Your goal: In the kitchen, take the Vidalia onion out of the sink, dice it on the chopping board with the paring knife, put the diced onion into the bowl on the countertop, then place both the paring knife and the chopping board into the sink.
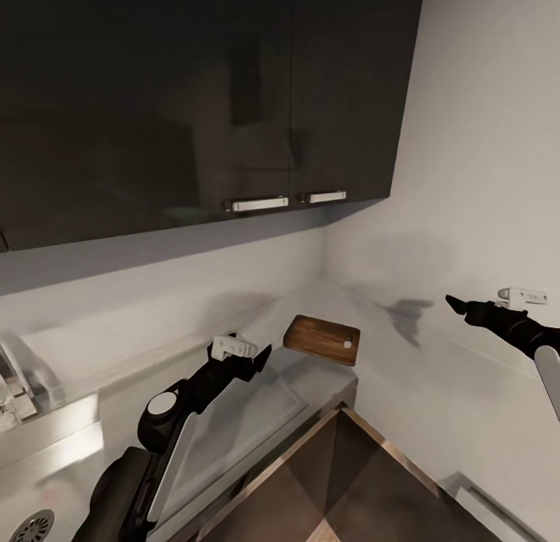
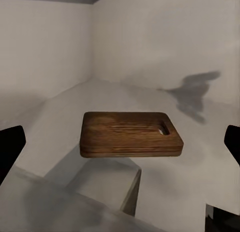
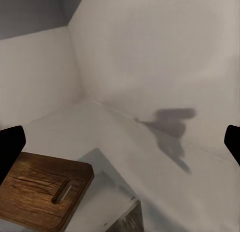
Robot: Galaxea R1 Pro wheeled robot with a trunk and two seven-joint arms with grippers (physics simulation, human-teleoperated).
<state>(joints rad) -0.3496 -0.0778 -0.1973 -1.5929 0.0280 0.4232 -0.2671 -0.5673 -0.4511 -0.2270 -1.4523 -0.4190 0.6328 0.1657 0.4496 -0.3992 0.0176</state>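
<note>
Chopping board: the dark brown wood-grain rectangular board with slot handle [image 1: 321,339] is lying at the grey worktop [image 1: 233,433] corner.
Nearer arm: left gripper [image 1: 247,357]; board sitting at its 2 o'clock, just ahead.
Fingers: both grippers' fingers are spread apart, holding nothing.
Right gripper [image 1: 459,305]: hovering well apart.

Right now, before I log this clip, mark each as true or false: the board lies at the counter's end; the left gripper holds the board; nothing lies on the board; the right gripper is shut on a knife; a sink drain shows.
1. The chopping board lies at the end of the countertop. True.
2. The left gripper holds the board. False: it is open, short of the board.
3. Nothing lies on the board. True.
4. The right gripper is shut on a knife. False: it is open and empty.
5. The sink drain shows. True.
</note>
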